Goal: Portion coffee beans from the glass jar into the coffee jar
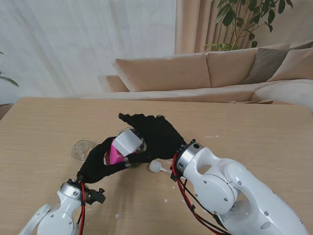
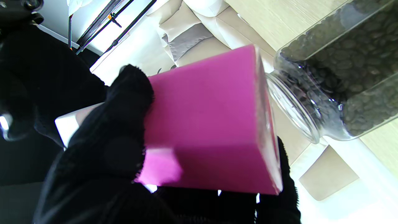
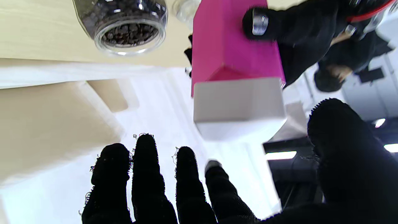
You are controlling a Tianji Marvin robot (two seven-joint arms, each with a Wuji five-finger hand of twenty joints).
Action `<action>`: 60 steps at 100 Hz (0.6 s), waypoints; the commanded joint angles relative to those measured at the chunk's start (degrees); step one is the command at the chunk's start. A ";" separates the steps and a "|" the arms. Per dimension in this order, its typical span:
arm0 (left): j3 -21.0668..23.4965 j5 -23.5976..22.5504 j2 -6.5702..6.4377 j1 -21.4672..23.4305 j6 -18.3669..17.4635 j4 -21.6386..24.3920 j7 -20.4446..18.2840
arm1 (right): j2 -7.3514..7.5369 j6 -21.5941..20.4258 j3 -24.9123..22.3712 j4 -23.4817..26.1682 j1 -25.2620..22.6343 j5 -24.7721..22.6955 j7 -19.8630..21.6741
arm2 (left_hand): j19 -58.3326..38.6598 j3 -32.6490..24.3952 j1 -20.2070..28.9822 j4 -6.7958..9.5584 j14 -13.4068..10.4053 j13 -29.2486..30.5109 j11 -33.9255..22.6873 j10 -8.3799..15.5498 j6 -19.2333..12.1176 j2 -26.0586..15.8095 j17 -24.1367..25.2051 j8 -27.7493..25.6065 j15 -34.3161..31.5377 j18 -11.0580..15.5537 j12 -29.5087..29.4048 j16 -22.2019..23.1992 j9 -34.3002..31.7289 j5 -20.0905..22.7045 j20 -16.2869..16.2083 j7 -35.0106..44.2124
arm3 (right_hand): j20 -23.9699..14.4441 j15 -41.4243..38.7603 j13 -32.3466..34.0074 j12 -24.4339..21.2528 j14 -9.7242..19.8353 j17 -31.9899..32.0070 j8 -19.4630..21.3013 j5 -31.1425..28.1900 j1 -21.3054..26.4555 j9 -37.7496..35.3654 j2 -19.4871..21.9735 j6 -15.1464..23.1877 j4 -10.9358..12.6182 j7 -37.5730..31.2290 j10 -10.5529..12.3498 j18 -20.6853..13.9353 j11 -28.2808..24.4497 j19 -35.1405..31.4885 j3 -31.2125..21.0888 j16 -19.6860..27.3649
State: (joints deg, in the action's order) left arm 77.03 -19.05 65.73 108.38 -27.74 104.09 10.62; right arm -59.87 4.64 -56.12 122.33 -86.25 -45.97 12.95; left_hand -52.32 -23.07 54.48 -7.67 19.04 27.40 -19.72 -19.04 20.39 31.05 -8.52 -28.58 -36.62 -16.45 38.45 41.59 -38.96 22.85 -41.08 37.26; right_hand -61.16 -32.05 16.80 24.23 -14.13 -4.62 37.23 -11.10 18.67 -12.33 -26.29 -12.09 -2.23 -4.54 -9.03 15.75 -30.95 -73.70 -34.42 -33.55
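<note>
Left hand (image 1: 100,161) is wrapped around the coffee jar (image 2: 211,124), a pink square container with a white lid (image 3: 238,104), lifted off the worktop (image 1: 44,132) and tipped. Right hand (image 1: 154,134) has fingers (image 3: 146,174) spread, grasping nothing, hovering just beyond the lid end as if reaching for it.

Risks: the lid looks to be on, so nothing can be poured until it comes off. If the right hand pulls while the left grip is loose, the coffee jar could twist or slip out. The glass jar (image 2: 339,71) sits right beside the coffee jar's bottom edge, mouth open, so a swing of either hand could knock it and spill beans (image 3: 129,34). The small clear cup (image 1: 84,148) to the left and the white scoop (image 1: 157,166) just in front of the right wrist could also get bumped.

Glass jar: clear, wide round mouth, rounded shoulders, packed nearly full with dark beans, standing on the worktop, mostly hidden under the hands in the stand view. Smooth glass, likely slippery and heavy.
</note>
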 commanded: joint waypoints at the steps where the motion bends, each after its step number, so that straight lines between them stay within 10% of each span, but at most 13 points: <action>1: -0.03 0.12 0.33 0.23 0.06 0.51 -0.67 | -0.90 1.81 0.52 -0.09 -0.98 -0.23 1.00 | 0.08 -10.65 8.04 1.32 -0.78 -0.13 -7.38 5.62 -7.01 -6.77 0.49 -3.48 0.22 0.82 2.61 0.85 -2.73 2.96 0.58 9.02 | -1.76 -2.43 0.87 1.34 0.83 -0.98 1.22 -3.24 -4.39 -1.55 3.05 -3.56 -2.10 -3.08 -2.54 -0.20 -2.97 -2.21 1.97 -1.06; 32: 0.02 0.12 0.28 0.41 -0.20 0.70 -0.83 | -1.35 6.65 1.87 -1.06 -0.70 -0.84 -0.59 | 0.11 -11.16 7.62 1.37 -0.81 -0.04 -7.60 5.66 -7.06 -6.35 0.42 -3.57 0.21 0.80 2.50 0.86 -2.68 2.97 0.54 8.99 | -2.24 -11.57 7.71 7.40 -0.67 -6.36 8.21 -11.21 -9.03 -10.83 6.97 -4.12 -2.10 -17.79 -3.35 1.12 -12.58 -10.54 2.50 -4.46; 60: -0.11 -0.16 0.22 0.28 -0.12 0.59 -0.97 | -0.98 3.57 1.70 -1.78 0.71 2.62 1.73 | 0.12 -11.79 7.45 1.37 -0.91 0.01 -7.63 5.80 -7.02 -6.17 0.34 -3.66 0.17 0.86 2.45 0.87 -2.64 2.88 0.51 8.97 | -1.05 -10.74 9.38 6.93 1.09 -5.83 6.71 -16.60 13.34 -13.69 4.12 1.14 2.47 -17.91 -0.91 1.18 -10.97 -9.79 4.84 -3.81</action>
State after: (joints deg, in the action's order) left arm 77.06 -19.08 65.71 108.41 -27.82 104.11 10.56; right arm -60.86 9.34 -54.29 120.50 -85.50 -43.02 13.53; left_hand -52.30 -23.07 54.48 -7.68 19.04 27.40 -19.72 -19.04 20.39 31.05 -8.51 -28.58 -36.62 -16.45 38.45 41.59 -38.96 22.85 -41.08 37.26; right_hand -62.50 -43.17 25.19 31.62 -14.25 -11.60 45.80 -24.99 27.47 -24.50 -22.09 -13.92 -1.94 -23.82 -11.55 16.48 -43.05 -83.04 -30.56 -37.28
